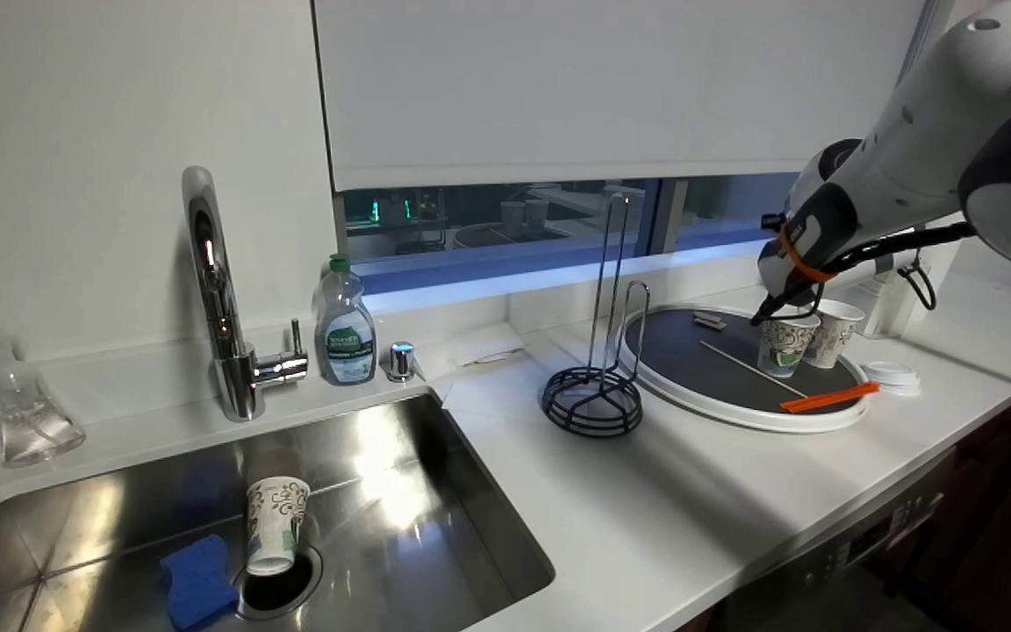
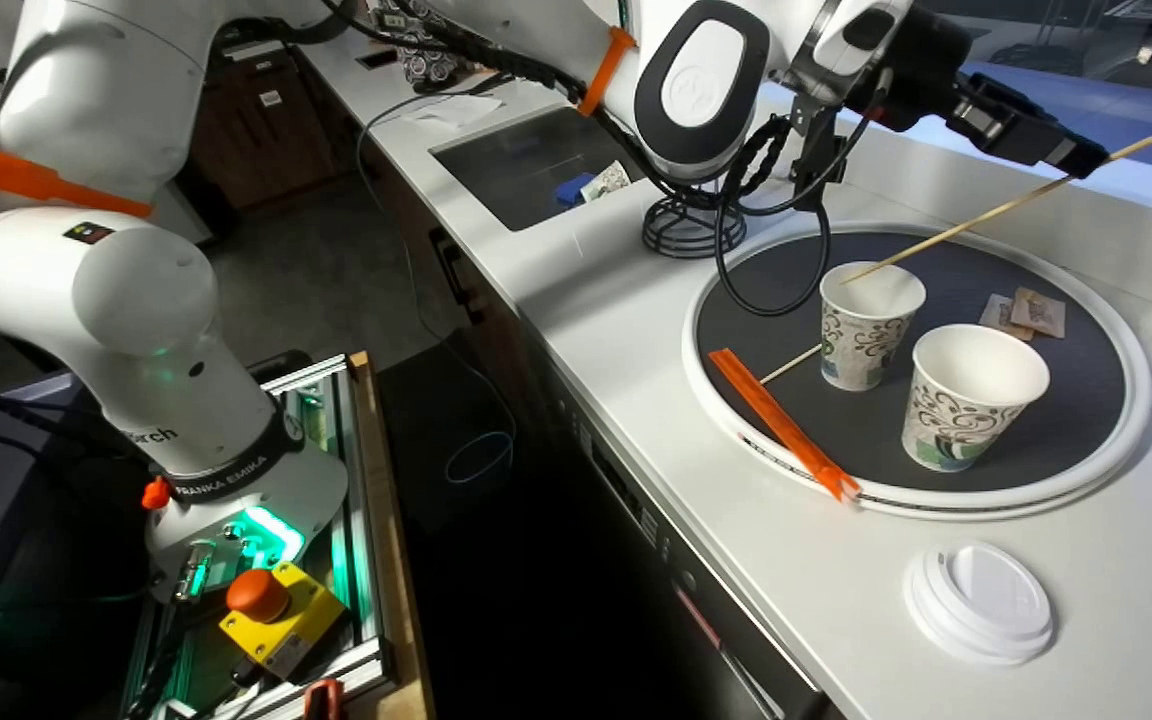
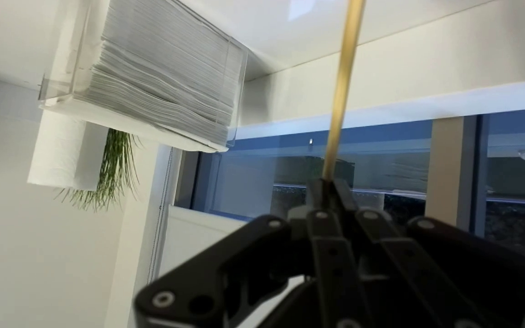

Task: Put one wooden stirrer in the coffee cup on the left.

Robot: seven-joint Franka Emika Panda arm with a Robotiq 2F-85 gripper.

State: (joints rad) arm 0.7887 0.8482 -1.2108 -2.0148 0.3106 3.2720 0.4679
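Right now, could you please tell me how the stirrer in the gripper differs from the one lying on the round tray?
The held stirrer is clamped in the gripper; the lying stirrer rests on the round tray. The held stirrer slants, while the lying stirrer is flat. The held stirrer's lower end shows at the mouth of a paper cup; the lying stirrer runs beside that cup. Both are long, thin, light-coloured sticks.
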